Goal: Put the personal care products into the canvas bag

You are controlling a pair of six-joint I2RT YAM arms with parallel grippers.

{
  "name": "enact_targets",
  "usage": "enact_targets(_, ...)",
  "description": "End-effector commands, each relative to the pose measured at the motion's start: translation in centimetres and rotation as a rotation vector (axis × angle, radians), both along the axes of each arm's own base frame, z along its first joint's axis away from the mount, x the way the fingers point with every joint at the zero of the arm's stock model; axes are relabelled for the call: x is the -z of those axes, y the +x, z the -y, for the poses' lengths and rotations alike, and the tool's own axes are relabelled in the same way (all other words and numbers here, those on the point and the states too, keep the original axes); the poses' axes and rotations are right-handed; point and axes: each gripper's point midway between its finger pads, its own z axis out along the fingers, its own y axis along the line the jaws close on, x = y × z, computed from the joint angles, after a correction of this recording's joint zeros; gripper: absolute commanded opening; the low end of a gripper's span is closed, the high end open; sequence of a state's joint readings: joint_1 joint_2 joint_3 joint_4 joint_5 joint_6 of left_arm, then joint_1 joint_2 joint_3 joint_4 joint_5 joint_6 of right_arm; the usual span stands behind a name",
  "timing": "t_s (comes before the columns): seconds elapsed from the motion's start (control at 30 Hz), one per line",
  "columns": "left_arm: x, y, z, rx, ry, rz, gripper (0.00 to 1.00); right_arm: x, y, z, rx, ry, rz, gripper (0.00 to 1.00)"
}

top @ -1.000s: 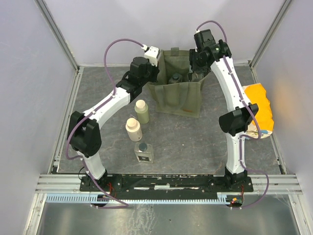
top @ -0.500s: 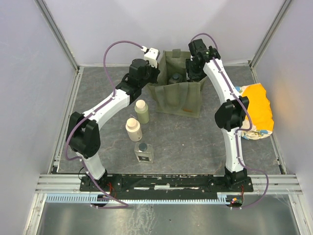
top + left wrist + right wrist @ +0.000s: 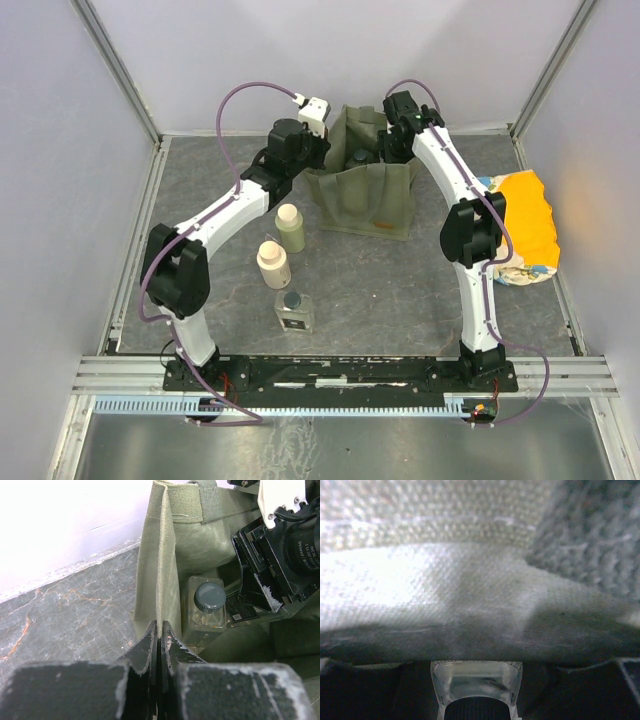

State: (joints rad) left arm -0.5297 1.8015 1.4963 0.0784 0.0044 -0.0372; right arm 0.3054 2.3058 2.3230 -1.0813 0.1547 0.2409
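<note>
Jaws of left gripper [image 3: 159, 632] pinched fully shut on rim of olive-green canvas bag [image 3: 165, 555], holding it open. Clear square dark-capped bottle [image 3: 209, 605] stands inside, between both jaws. Right gripper [image 3: 252, 587] has sunk from above into the bag, so a drop-off looks near; its grip cannot be told. Olive-green bottle [image 3: 292, 230], cream bottle [image 3: 273, 265] and second clear bottle [image 3: 294, 310] wait outside. Wrist motor [image 3: 305, 540] reads "DAMIAO"; bottle label illegible.

Canvas bag [image 3: 365, 195] mouth crowded: right claw [image 3: 391, 150], clear bottle [image 3: 209, 601] inside; left claw [image 3: 159, 630] pinching rim.
</note>
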Motion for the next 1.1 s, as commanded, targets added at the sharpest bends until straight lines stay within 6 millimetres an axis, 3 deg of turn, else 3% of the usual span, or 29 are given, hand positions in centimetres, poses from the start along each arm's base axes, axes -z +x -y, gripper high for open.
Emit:
enact_targets(0.0, -2.8, 0.8, 0.8, 0.006, -0.063, 0.061, 0.03, -2.8, 1.1, 1.3, 0.01, -0.015, 0.085, 0.16)
enact_targets(0.23, -2.8, 0.7, 0.8, 0.008, -0.061, 0.061, 0.03, -4.0, 1.3, 0.5, -0.015, 0.028, 0.113, 0.64)
enact_targets(0.43, -2.6, 0.7, 0.7, 0.007, -0.053, 0.062, 0.03, -7.1, 1.8, 0.5, -0.047, 0.026, 0.193, 0.82)
enact_targets(0.7, -2.0, 0.8, 0.5, -0.002, -0.043, 0.046, 0.03, -12.5, 0.8, 0.5, -0.086, 0.059, 0.309, 0.87)
enact_targets(0.87, -2.1, 1.4, 0.4, -0.019, -0.033, 0.023, 0.03, -17.9, -0.9, -0.8, -0.131, 0.175, 0.448, 0.88)
enact_targets(1.07, -1.5, 1.9, 0.0, -0.047, 0.009, -0.002, 0.03, -20.5, -3.6, -3.1, -0.261, 0.271, 0.48, 0.87)
